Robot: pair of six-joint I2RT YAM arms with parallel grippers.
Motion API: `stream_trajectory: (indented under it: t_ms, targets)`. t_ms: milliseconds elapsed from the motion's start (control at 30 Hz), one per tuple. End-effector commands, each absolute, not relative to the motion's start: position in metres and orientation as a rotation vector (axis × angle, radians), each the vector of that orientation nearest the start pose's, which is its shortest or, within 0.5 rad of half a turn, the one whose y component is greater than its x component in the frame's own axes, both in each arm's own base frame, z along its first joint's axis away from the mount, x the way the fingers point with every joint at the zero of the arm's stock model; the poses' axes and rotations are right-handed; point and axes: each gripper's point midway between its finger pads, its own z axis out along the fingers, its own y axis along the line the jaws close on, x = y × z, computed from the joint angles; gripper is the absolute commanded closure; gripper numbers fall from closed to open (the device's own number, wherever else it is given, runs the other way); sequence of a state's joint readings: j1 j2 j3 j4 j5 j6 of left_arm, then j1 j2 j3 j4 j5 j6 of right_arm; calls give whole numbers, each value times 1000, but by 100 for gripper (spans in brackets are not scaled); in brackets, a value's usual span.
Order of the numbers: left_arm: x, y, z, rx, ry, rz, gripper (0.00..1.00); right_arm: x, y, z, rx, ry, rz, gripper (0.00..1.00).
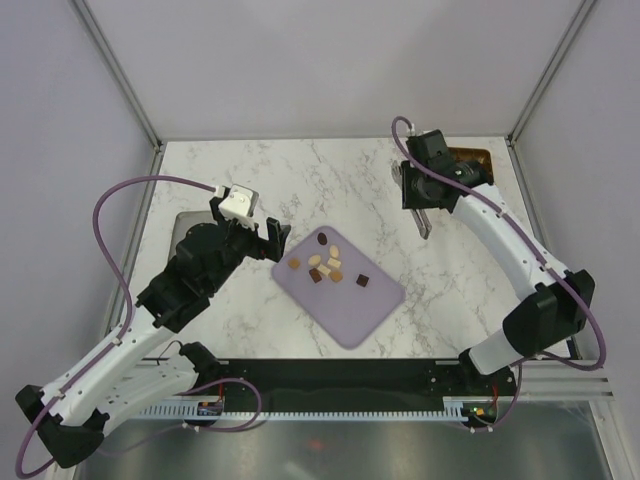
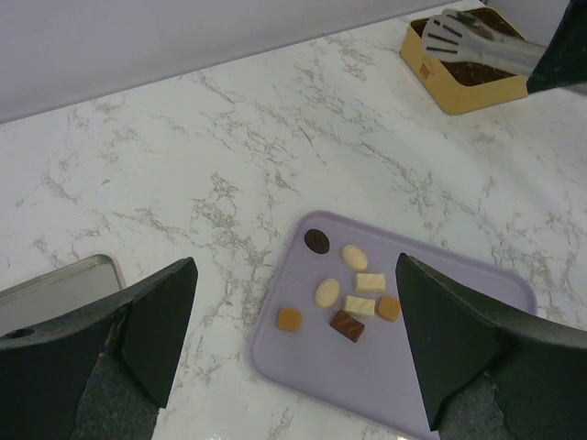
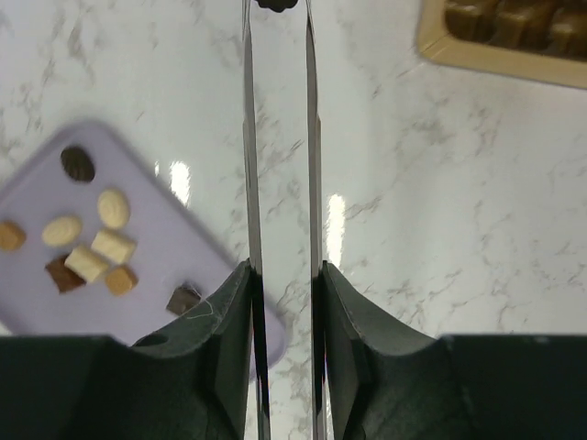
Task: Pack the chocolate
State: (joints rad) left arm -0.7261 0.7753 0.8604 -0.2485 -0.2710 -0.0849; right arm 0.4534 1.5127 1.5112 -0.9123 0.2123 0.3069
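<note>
Several chocolate pieces (image 1: 322, 262), dark brown, tan and cream, lie in a cluster on the lilac mat (image 1: 350, 305), with one dark piece (image 1: 362, 279) apart to the right. They also show in the left wrist view (image 2: 353, 293) and the right wrist view (image 3: 87, 247). My left gripper (image 1: 266, 240) is open and empty at the mat's left corner (image 2: 295, 268). My right gripper (image 1: 415, 192) is shut on metal tongs (image 1: 423, 221), held above bare marble right of the mat (image 3: 282, 270). A small dark thing (image 3: 273, 4) sits at the tongs' tip. The gold tray (image 2: 459, 87) is at the back right.
A grey metal tray (image 1: 185, 225) lies on the left under my left arm, its corner in the left wrist view (image 2: 55, 284). The gold tray (image 1: 472, 157) is partly hidden by my right arm. Frame posts stand at the back corners.
</note>
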Motion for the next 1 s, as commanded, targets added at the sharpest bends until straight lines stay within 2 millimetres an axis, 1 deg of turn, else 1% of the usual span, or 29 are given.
stream_trajectory:
  t_ms: [0,33,67,100,133,167,200,233,267,300,333,367,400,433,467,500,567,633,667,767,967]
  targets:
    - [257,-167,310,358,1660,-348,3,393,97,236,59,2370,-58,65]
    - [257,-167,310,358,1660,-348,3,402,89,236,91,2361,-71,65]
    - [257,-166,311,355,1658,-346,3,411,73,236,147,2355,-88,65]
    - [257,-166,310,355,1660,-346,3,422,67,242,182,2332,-84,65]
    - [256,-166,312,353,1654,-348,3,431,62,230,202,2355,-100,65]
    - [256,-165,312,353,1654,-346,3,439,49,228,242,2355,-115,66]
    - [256,-165,312,353,1654,-346,3,451,43,224,277,2354,-122,65]
    - [256,-164,312,350,1654,-343,3,457,37,222,298,2352,-126,65]
    - [257,-165,311,350,1657,-341,3,467,24,227,341,2329,-130,65]
    - [257,-165,311,353,1657,-341,3,475,18,215,368,2346,-142,65]
    - [257,-164,311,351,1657,-338,3,481,12,213,390,2344,-144,65]
    - [257,-166,310,355,1659,-341,3,485,0,211,424,2343,-151,66]
    - [258,-166,311,354,1658,-340,3,494,-4,208,440,2340,-148,66]
    - [257,-166,310,357,1661,-342,3,497,-7,207,453,2341,-137,66]
    - [258,-166,310,355,1662,-339,3,502,-15,211,473,2324,-136,66]
    - [258,-166,309,359,1663,-338,3,505,-18,205,482,2334,-137,66]
    - [259,-166,308,359,1665,-333,3,508,-27,204,501,2332,-141,65]
    - [259,-165,309,355,1665,-330,3,510,-26,201,500,2337,-137,65]
    - [259,-166,308,357,1665,-328,3,509,-44,199,542,2334,-152,65]
    - [260,-166,307,359,1671,-324,3,510,-49,195,537,2343,-151,65]
    - [261,-166,307,360,1671,-325,3,514,-51,184,533,2364,-140,64]
